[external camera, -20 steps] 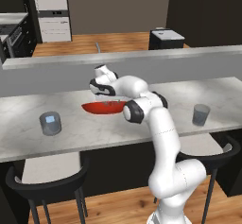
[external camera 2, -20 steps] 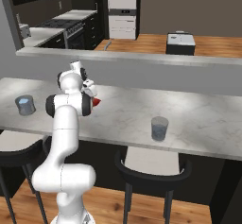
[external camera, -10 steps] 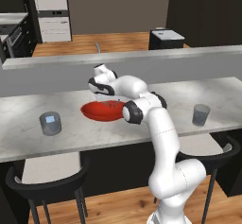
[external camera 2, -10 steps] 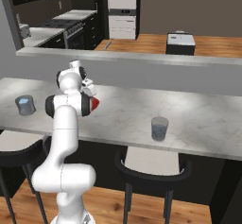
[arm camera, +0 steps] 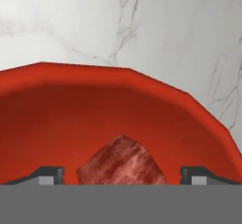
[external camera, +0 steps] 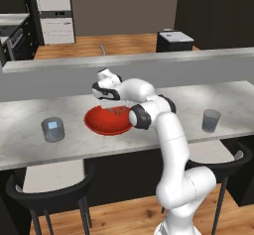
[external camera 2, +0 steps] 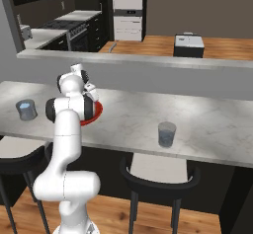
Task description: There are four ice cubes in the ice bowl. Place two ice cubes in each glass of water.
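We see one ice cube (arm camera: 122,161) lying inside the red bowl (arm camera: 118,105), low between the two finger tips (arm camera: 49,175), which stand wide apart on either side of it without touching it (seen through the clear block, the bowl's red tints it pinkish). How many other cubes sit in the bowl we cannot tell.

The bowl (external camera: 106,122) rests on the marble counter (external camera: 30,145), roughly midway along it, and the gripper (external camera: 117,111) hangs just over its inner part, pointing down, jaws open and empty. In the right base view the arm's elbow covers most of the bowl (external camera 2: 97,113), leaving a red sliver of rim.

One glass (external camera: 52,129) stands on the counter to the left of the bowl, well apart from it; the other glass (external camera: 211,120) stands far to the right, near the counter's front edge. Both are upright. In the right base view they appear at the far left (external camera 2: 26,109) and near the middle (external camera 2: 167,134).

Two dark stools (external camera: 47,189) sit tucked under the counter's front.
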